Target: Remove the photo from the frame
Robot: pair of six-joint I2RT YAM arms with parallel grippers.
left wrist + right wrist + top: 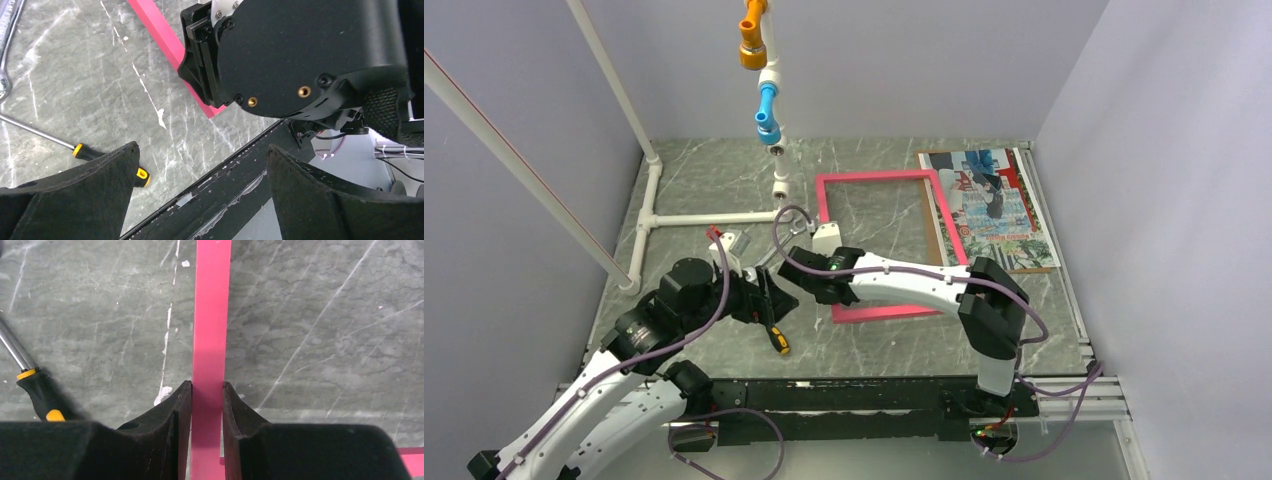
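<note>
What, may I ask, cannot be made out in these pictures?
- Top view: the right arm covers part of the frame's left rail; the photo's print is too small to read.
- Left wrist view: the right arm hides most of the frame; a left gripper finger covers part of the screwdriver.
- Right wrist view: the bottom edge cuts off the frame rail in the right gripper.

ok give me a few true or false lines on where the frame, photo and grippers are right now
1. The right gripper is shut on a bar of the frame. True.
2. The photo sits inside the frame. False: it lies outside, to the frame's right in the top view, and bare table shows through the frame.
3. The left gripper holds the screwdriver. False: it is open and empty, and the screwdriver lies on the table.
4. The screwdriver's handle is black and yellow. True.
</note>
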